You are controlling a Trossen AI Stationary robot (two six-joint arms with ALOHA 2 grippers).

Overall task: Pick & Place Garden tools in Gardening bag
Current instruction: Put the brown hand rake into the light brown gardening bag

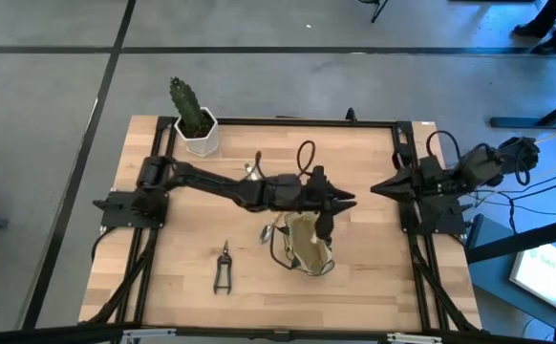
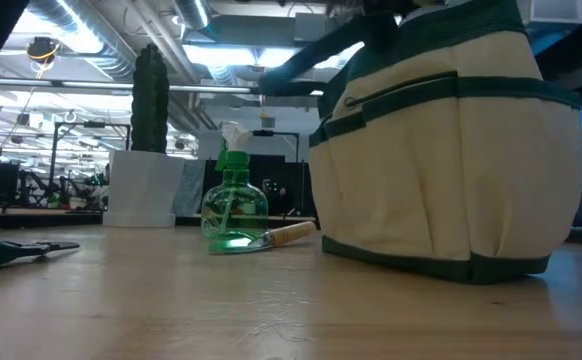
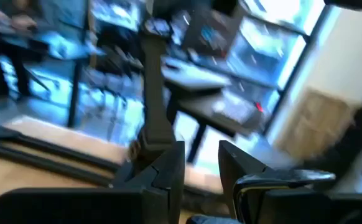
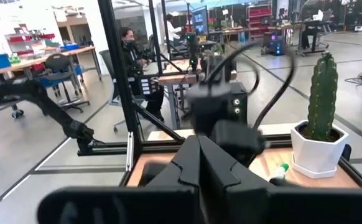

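High view: the gardening bag (image 1: pixel 306 244) sits centre frame under the left gripper (image 1: pixel 328 212), whose jaws are narrow; what it holds, if anything, I cannot tell. The pruning shears (image 1: pixel 224 268) lie lower left, still out.

Low view: the spray bottle (image 2: pixel 234 206) and trowel (image 2: pixel 281 235) wait left of the bag.

Right wrist view: the right gripper (image 4: pixel 201 167) is parked, closed.

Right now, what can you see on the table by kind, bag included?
Gardening bag: 1
Spray bottle: 1
Wooden-handled tool: 1
Pruning shears: 1
Potted cactus: 1
Total: 5
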